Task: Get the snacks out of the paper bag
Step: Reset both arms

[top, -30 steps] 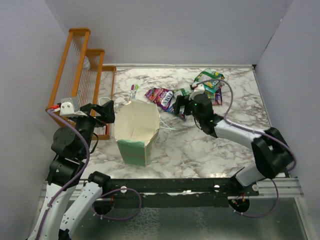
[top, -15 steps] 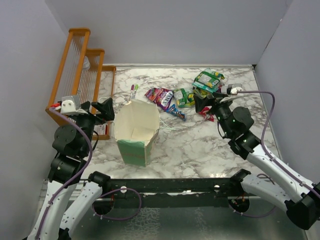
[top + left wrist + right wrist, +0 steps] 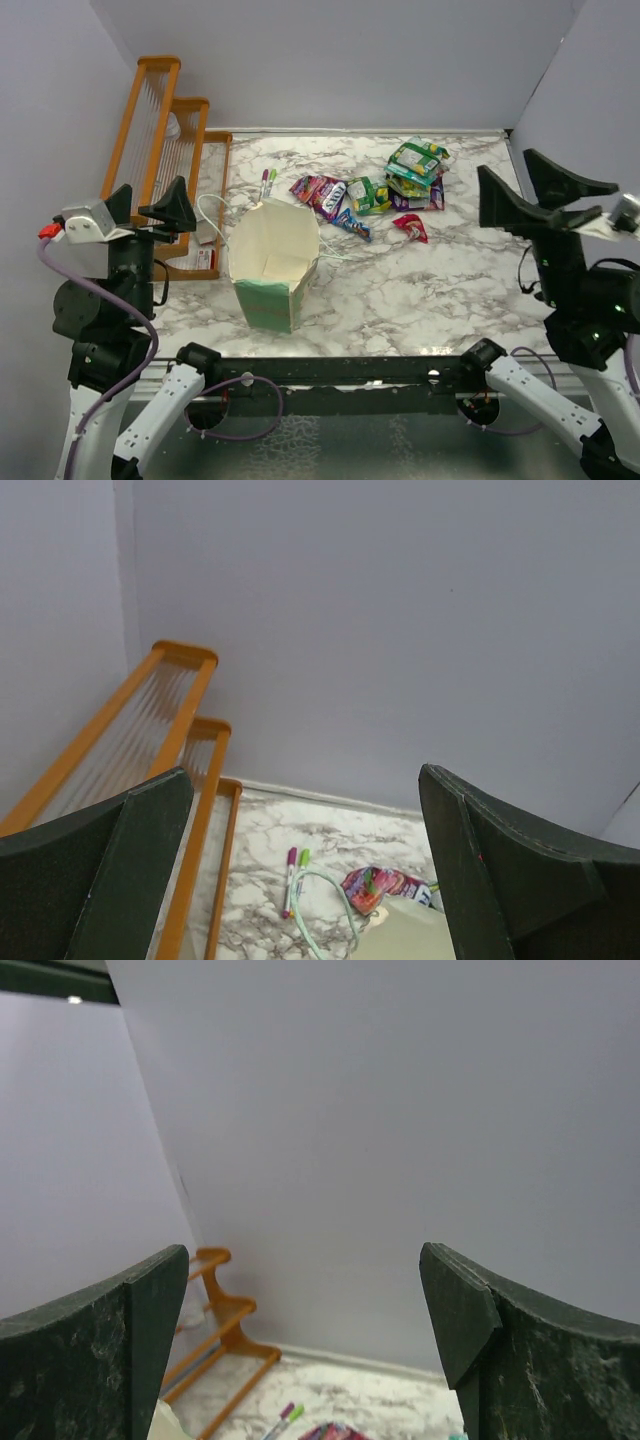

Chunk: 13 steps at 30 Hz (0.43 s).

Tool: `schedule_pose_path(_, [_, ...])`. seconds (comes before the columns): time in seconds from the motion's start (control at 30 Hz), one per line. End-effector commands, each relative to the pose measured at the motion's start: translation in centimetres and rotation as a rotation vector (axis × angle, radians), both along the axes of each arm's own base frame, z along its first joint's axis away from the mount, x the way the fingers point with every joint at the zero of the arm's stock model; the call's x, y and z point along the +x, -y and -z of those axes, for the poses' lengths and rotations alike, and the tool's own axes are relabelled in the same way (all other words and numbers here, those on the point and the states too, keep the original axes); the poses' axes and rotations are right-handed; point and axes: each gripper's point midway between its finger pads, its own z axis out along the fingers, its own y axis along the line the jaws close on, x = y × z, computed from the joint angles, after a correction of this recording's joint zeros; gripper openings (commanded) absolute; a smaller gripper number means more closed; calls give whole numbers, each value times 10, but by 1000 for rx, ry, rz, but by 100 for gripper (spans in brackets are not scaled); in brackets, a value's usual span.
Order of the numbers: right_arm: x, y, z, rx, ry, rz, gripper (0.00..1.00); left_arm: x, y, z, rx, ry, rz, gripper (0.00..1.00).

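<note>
Raised right gripper (image 3: 503, 162) clear of the snacks (image 3: 368, 194) toward the right edge of the table (image 3: 420, 290) since the earlier frame, raised left gripper (image 3: 152, 185) too, held both wide open and empty, left mint-green paper bag (image 3: 272, 262) upright, open-mouthed, near the left edge, crinkly packets scattered by the far edge.

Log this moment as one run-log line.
left gripper open, empty | right gripper open, empty | paper bag upright, interior looks empty | snacks scattered on marble table beyond it
</note>
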Motion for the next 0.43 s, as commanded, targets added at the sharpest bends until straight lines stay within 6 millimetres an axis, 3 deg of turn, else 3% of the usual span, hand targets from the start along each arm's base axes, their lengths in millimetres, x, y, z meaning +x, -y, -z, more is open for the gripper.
schedule_pose_path(0.0, [-29, 13, -21, -30, 75, -8, 99, -12, -11, -22, 12, 72, -42, 99])
schedule_pose_path(0.17, [-40, 28, -30, -2, 91, 26, 99, -12, -11, -19, 11, 69, -42, 99])
schedule_pose_path(0.4, [-28, 34, -21, 17, 41, 79, 99, -10, -9, -15, 15, 57, -35, 99])
